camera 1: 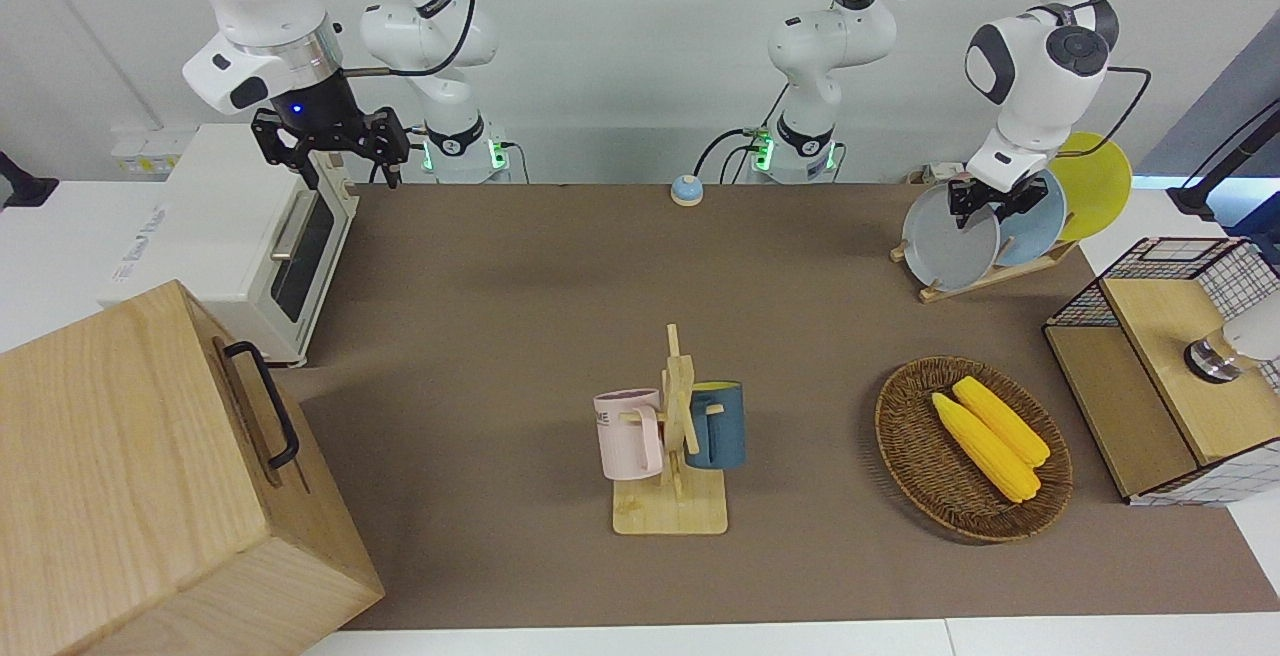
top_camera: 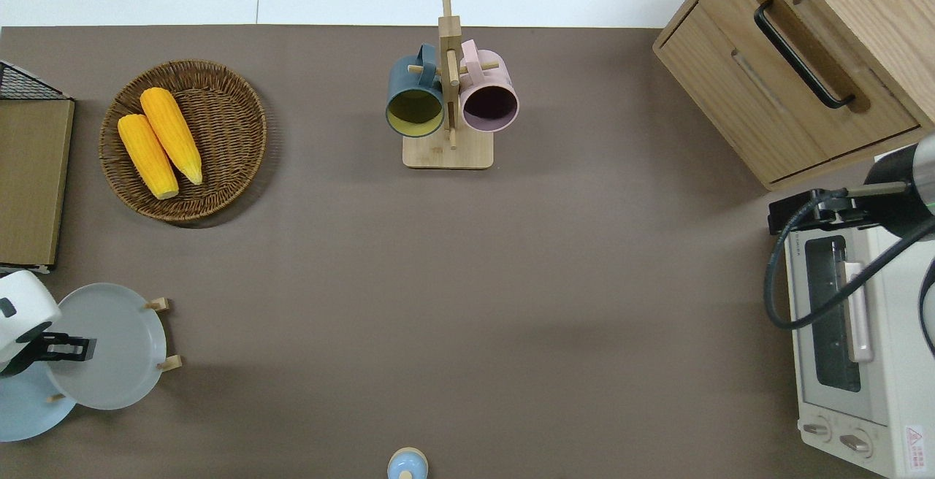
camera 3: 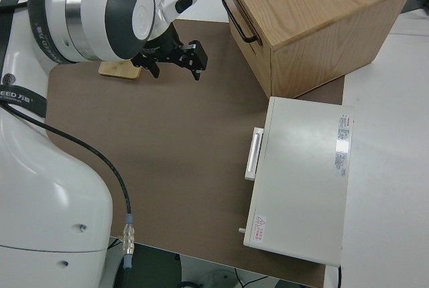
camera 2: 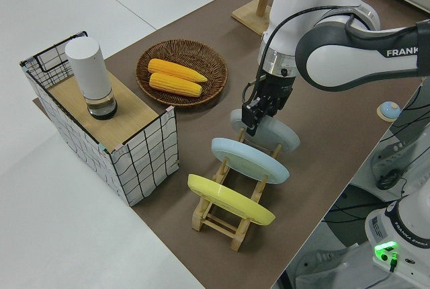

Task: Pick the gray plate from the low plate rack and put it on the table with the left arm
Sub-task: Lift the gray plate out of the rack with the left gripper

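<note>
The gray plate point(camera 1: 945, 246) point(top_camera: 117, 347) point(camera 2: 282, 134) leans in the slot of the low plate rack point(camera 1: 1000, 276) point(camera 2: 222, 218) that lies nearest the table's middle, at the left arm's end of the table point(camera 1: 520, 336). My left gripper point(camera 1: 985, 211) point(top_camera: 66, 347) point(camera 2: 252, 122) is at the plate's upper rim, over the part of the plate nearest the light blue plate. The plate's lower edge still rests between the rack's pegs. My right gripper point(camera 1: 345, 171) point(camera 3: 177, 67) is parked and open, holding nothing.
A light blue plate point(camera 1: 1035, 226) and a yellow plate point(camera 1: 1095, 181) stand in the same rack, farther from the table's middle. A wicker basket point(camera 1: 900, 436) with corn, a wire-sided box point(camera 1: 1170, 376), a mug stand point(camera 1: 675, 436), a toaster oven point(camera 1: 250, 236) and a wooden cabinet point(camera 1: 130, 476) surround the open mat.
</note>
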